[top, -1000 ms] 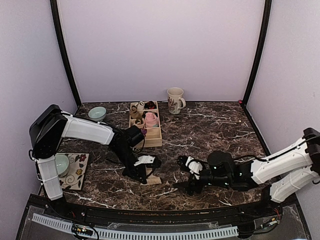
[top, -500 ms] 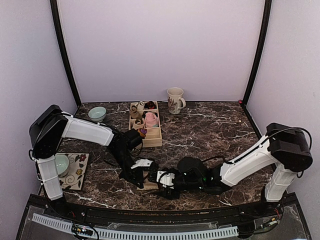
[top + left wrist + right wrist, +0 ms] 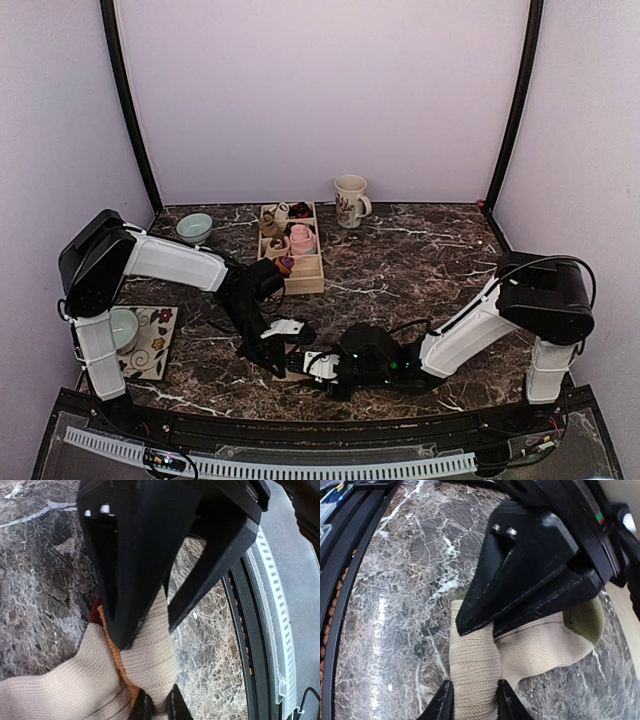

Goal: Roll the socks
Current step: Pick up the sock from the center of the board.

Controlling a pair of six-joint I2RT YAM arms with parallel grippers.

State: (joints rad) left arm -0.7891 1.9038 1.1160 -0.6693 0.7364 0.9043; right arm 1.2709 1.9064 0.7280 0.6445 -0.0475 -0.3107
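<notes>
A beige sock (image 3: 290, 374) lies near the table's front edge, mostly hidden under both grippers in the top view. My left gripper (image 3: 272, 357) is shut on a narrow fold of it (image 3: 147, 665), with the fingertips (image 3: 158, 707) pinching the knit. An orange and maroon band (image 3: 107, 640) shows beside that fold. My right gripper (image 3: 302, 362) meets it from the right. Its fingers (image 3: 472, 702) press both sides of a rolled beige part (image 3: 475, 665). An olive-green patch (image 3: 585, 620) shows at the sock's far end. Each wrist view is partly filled by the other gripper's black fingers.
A wooden compartment tray (image 3: 305, 272) holding a pink bundle (image 3: 302, 238) stands behind the left arm. A mug (image 3: 350, 200) sits at the back, a pale green bowl (image 3: 195, 227) at back left. A patterned mat (image 3: 155, 345) with a bowl (image 3: 122, 328) lies left. The black front rail (image 3: 300, 430) is close.
My right arm swept left across the table to the sock, and its jaws closed onto the rolled part. The left gripper stayed shut and shifted slightly toward the front edge.
</notes>
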